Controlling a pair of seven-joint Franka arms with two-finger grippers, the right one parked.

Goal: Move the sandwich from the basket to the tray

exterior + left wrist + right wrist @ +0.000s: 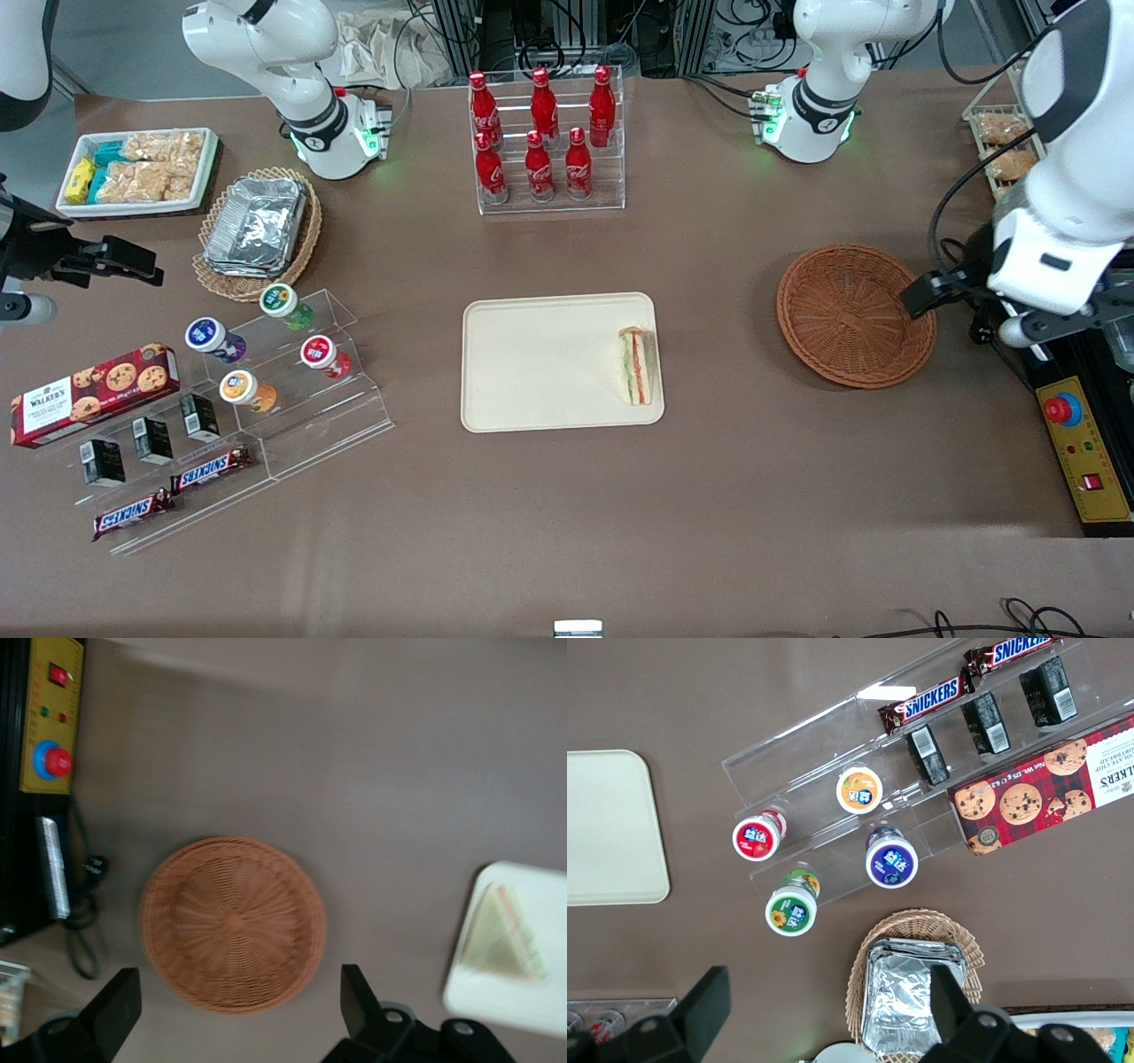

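Observation:
The sandwich (636, 366) lies flat on the beige tray (540, 363), against the rim nearest the working arm's end; it also shows in the left wrist view (503, 935) on the tray (540, 1005). The reddish-brown wicker basket (846, 315) sits empty on the table beside the tray, seen from above in the wrist view (232, 921). My left gripper (957, 306) hovers above the basket's edge toward the working arm's end. It is open, fingers wide apart, nothing between them (239, 992).
A clear rack of red cola bottles (545, 142) stands farther from the camera than the tray. A yellow control box with a red button (1076, 443) lies beside the basket. Snack stands (266, 372) and a tan basket of foil containers (257, 230) sit toward the parked arm's end.

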